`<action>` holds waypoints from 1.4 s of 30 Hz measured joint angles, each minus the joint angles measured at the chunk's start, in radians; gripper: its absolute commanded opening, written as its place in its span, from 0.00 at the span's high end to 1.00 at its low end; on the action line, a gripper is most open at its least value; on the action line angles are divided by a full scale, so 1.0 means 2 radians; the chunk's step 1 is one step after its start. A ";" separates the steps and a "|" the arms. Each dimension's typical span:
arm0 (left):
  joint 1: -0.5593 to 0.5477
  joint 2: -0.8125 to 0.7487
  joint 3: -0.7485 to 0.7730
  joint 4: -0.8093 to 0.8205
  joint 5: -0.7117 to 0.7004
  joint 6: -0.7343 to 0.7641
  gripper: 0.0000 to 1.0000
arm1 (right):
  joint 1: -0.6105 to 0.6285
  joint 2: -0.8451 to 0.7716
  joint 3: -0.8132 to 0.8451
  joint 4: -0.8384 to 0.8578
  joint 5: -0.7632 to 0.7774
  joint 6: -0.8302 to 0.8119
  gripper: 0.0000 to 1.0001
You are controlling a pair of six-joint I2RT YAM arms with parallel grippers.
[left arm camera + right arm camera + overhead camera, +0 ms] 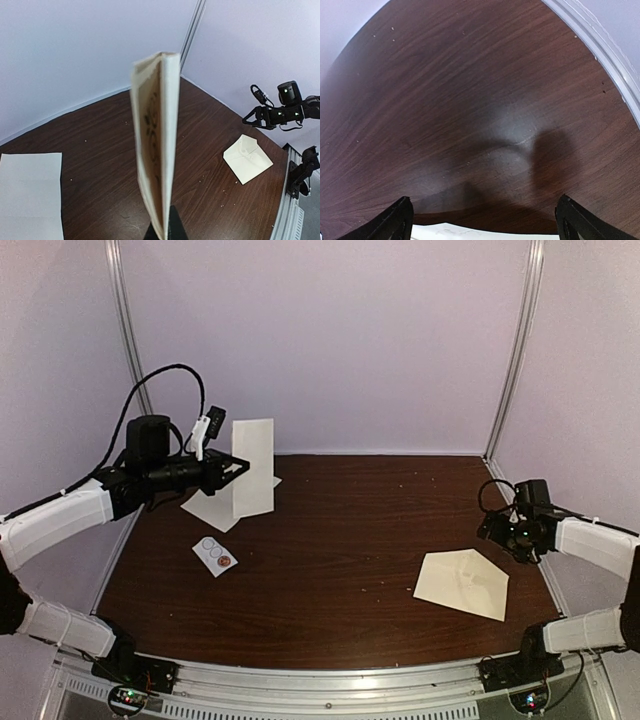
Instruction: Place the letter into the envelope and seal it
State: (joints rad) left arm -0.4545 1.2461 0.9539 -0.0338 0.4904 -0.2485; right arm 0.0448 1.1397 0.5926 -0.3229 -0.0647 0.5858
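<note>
- The left gripper (238,467) is clenching its fingers (174,226) on the left edge of the folded white paper letter (253,466). It is holding the letter upright above the far-left part of the dark brown wooden table (350,540).
- In the left wrist view, the letter (157,145) is showing edge-on. Its layers are gaping slightly and dark print is showing on an inner face.
- A flat white paper sheet (212,508) is lying on the table below the held letter.
- A small white card with round stickers (215,556) is lying near that sheet, toward the near edge.
- The cream paper envelope with a pointed triangular flap (462,583) is lying flat on the near-right part of the table, well apart from the letter.
- The right gripper (503,531) is hovering just beside the envelope's far-right side. Its fingers (395,222) are spread wide and grasping nothing.
- In the right wrist view, a pale strip of the envelope (470,232) is showing at the bottom edge, between the two fingers.
</note>
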 measured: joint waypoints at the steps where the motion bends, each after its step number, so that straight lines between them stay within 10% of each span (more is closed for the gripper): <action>1: 0.000 0.000 0.000 0.002 0.001 0.000 1.00 | -0.007 0.006 -0.002 -0.001 -0.006 -0.004 0.01; 21: 0.000 0.003 0.000 0.006 0.012 -0.006 1.00 | -0.027 -0.035 -0.095 -0.012 -0.090 0.027 0.05; 42: 0.000 0.009 0.000 0.009 0.021 -0.009 1.00 | 0.180 -0.033 -0.085 -0.048 -0.111 0.135 0.31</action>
State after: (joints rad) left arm -0.4545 1.2644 0.9539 -0.0154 0.5316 -0.2661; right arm 0.4053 1.0740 0.4217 -0.4194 -0.2867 0.8555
